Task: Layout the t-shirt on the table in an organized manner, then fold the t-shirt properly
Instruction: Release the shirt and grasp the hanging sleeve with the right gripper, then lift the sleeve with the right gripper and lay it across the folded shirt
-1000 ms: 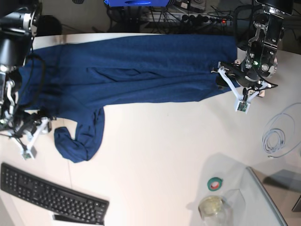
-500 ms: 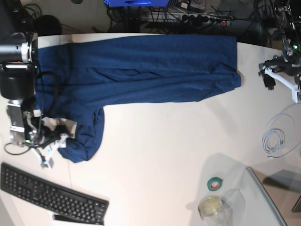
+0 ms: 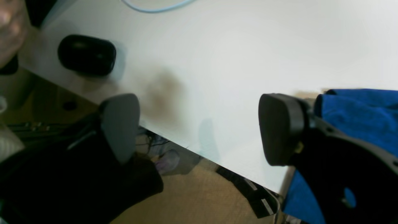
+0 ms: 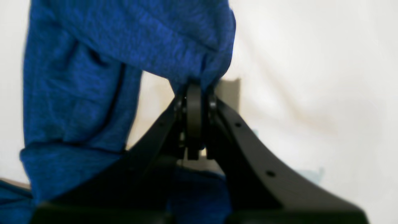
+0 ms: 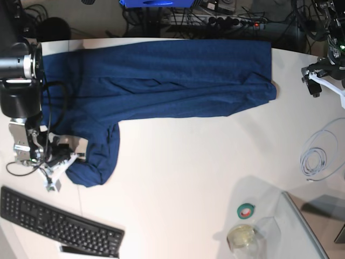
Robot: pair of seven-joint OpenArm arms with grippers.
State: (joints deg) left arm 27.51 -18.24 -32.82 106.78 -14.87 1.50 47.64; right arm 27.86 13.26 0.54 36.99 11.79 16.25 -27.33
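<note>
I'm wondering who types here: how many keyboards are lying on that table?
1. The black keyboard lies on the white table, near the shirt's hanging-down sleeve end, at the lower left of the overhead view. No others show, though the arms could hide something.

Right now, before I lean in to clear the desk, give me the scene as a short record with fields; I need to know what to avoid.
T-shirt: dark blue t-shirt, bunched lengthwise, not folded
Right claw: right claw, shut on a pinch of the t-shirt
Left claw: left claw, open, holding nothing, beside the t-shirt
Near side of base view: black keyboard at left; roll of green tape toward the right
Right side: coiled pale cable
Surface: white table
</note>
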